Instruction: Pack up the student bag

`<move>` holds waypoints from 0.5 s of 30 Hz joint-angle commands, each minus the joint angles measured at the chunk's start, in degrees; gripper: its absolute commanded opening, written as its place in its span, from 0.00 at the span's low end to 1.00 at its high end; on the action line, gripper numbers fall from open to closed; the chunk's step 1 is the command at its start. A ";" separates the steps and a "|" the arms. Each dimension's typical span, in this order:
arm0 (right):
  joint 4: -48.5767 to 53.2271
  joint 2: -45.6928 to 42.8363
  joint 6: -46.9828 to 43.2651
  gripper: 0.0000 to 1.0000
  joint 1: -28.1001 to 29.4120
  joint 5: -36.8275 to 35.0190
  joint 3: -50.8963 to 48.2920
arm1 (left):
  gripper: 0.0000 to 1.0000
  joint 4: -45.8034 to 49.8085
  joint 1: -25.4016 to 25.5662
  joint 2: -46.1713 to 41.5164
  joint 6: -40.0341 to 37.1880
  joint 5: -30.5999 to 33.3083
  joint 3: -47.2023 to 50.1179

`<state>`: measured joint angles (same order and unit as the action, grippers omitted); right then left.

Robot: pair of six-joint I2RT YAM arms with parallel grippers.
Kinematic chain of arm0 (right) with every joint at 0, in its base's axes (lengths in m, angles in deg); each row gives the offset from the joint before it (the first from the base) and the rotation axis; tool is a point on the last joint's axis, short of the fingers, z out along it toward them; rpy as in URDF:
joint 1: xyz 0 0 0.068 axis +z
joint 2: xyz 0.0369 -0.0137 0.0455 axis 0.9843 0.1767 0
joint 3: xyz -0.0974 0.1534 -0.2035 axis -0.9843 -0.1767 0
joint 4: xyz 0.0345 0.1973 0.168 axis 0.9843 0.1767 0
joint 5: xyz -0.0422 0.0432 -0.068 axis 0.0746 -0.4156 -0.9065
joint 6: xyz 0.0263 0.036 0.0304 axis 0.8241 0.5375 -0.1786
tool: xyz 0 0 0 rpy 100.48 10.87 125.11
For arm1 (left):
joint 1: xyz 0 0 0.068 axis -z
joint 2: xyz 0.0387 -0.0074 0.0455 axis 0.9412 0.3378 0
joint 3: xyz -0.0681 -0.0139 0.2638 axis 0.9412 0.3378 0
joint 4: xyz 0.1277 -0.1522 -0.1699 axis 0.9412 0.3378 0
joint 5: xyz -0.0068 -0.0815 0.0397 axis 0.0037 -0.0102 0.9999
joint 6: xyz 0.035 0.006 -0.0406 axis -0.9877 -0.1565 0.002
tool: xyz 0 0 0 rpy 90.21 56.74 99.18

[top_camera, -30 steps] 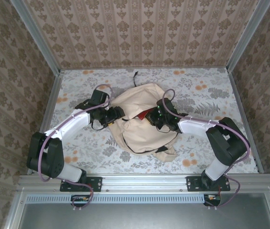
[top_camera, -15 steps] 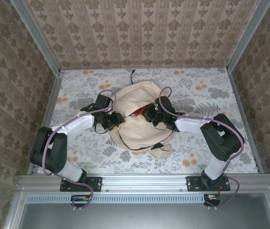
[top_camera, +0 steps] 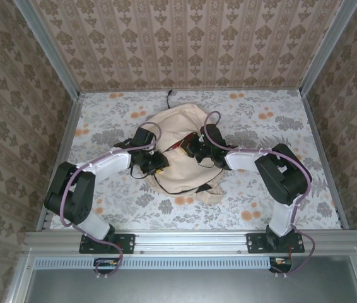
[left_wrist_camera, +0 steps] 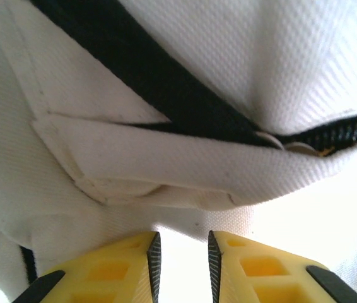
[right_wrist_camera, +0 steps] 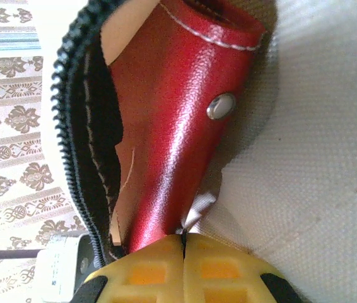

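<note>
**Right gripper (right_wrist_camera: 183,243) pressing shut at the mouth of the student bag (top_camera: 181,173)**

Its yellow fingers are pressing fully together with no gap between them. The tips are touching one end of a red leather case (right_wrist_camera: 172,126), which is lying in the bag's open mouth beside a black zipper (right_wrist_camera: 81,126). A sliver of cloth is showing right at the fingertips, and I cannot tell whether it is being pinched.

The left gripper (left_wrist_camera: 183,243) is holding its fingers a little apart, with pale bag cloth showing in the narrow gap. I cannot tell whether it is gripping that cloth. It is facing a folded seam and a dark zipper line (left_wrist_camera: 166,82).

From above, the bag is lying in the middle of the floral table (top_camera: 279,126), with its black loop (top_camera: 169,96) pointing to the far side. The left gripper (top_camera: 155,163) is reaching onto the bag's left side. The right gripper (top_camera: 189,149) is working at the opening, where the red case (top_camera: 177,146) is peeking out. The two grippers are sitting near each other.
</note>
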<state>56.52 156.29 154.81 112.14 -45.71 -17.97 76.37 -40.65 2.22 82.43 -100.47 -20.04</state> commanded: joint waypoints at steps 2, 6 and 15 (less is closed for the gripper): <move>4.04 0.69 -1.11 0.07 0.56 2.03 2.88 | 0.27 0.09 0.20 0.71 0.06 -0.38 -0.26; 14.33 -2.92 -4.87 0.17 0.56 -1.57 3.39 | 0.27 1.87 -0.57 -1.03 -0.84 0.20 -1.42; 29.04 -10.66 -18.77 0.22 1.42 -7.27 5.05 | 0.34 4.57 -6.90 -7.14 -2.49 0.38 -1.02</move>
<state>78.33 147.30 143.55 112.36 -50.65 -15.37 78.97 -45.42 -2.41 81.58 -100.39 -20.24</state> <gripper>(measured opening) 0.229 0.342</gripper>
